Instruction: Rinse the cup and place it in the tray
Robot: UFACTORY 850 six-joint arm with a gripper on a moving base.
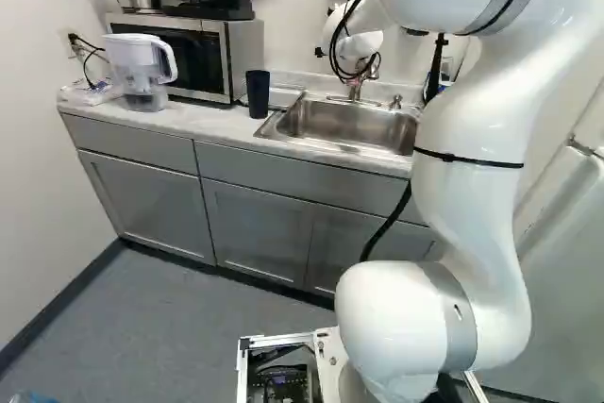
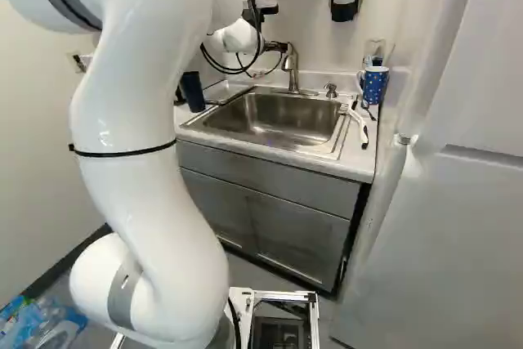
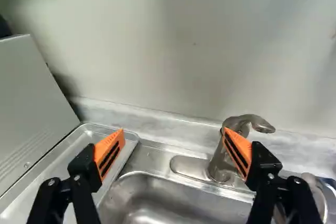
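Dark cup (image 1: pixel 257 93) is standing upright on the table (image 1: pixel 189 120), near the sink (image 2: pixel 270 120), on the microwave (image 1: pixel 243 54) side; I'm taking this as the task cup, though a dotted mug (image 2: pixel 374 85) is also sitting past the sink's other side. Metal tray (image 3: pixel 79 156) is lying between microwave and basin, with no cup showing in the part the wrist view is covering. End effector (image 3: pixel 173 130) is hanging spread above the sink's back edge, holding nothing, one finger sitting close to the faucet (image 3: pixel 215 166); can't tell if touching. Probably the step is working the faucet, since the arm is reaching there rather than to the cup. Doing it well is meaning lining one finger up with the handle, pushing gently along its swing, and not jamming the spread fingers into wall (image 3: pixel 184 40) or spout. Afterwards, backing off straight is keeping the faucet from being dragged or knocked.
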